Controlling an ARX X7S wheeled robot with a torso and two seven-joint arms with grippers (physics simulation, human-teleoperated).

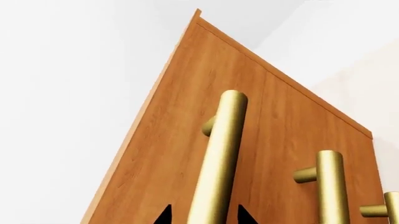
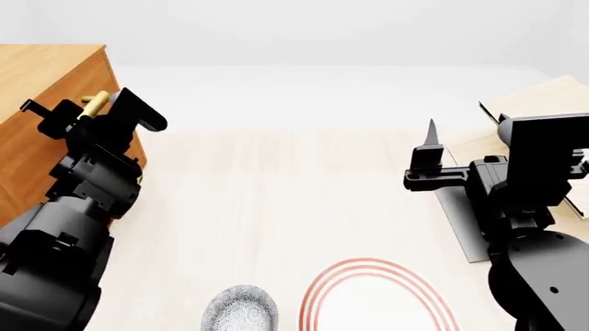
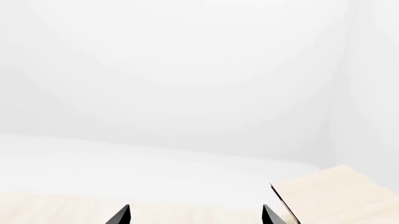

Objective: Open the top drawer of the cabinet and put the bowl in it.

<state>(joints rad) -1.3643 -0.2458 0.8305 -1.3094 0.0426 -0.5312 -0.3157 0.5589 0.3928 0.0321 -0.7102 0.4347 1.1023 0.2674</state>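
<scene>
The orange-brown cabinet (image 2: 41,83) stands at the far left of the head view. In the left wrist view its front (image 1: 181,140) shows three brass bar handles. My left gripper (image 1: 204,215) is open and straddles the nearest handle (image 1: 221,154), that of the top drawer, with a gap on each side. In the head view it (image 2: 90,110) is at the cabinet's top front edge. The drawer front looks flush with the others. The speckled bowl (image 2: 241,308) sits on the table near the front edge. My right gripper (image 2: 430,145) hangs open and empty above the table on the right.
A flat white plate with red rings (image 2: 373,296) lies to the right of the bowl. A pale wooden shelf rack (image 2: 543,103) on a black stand (image 2: 457,221) is at the far right, behind my right arm; its corner shows in the right wrist view (image 3: 330,191).
</scene>
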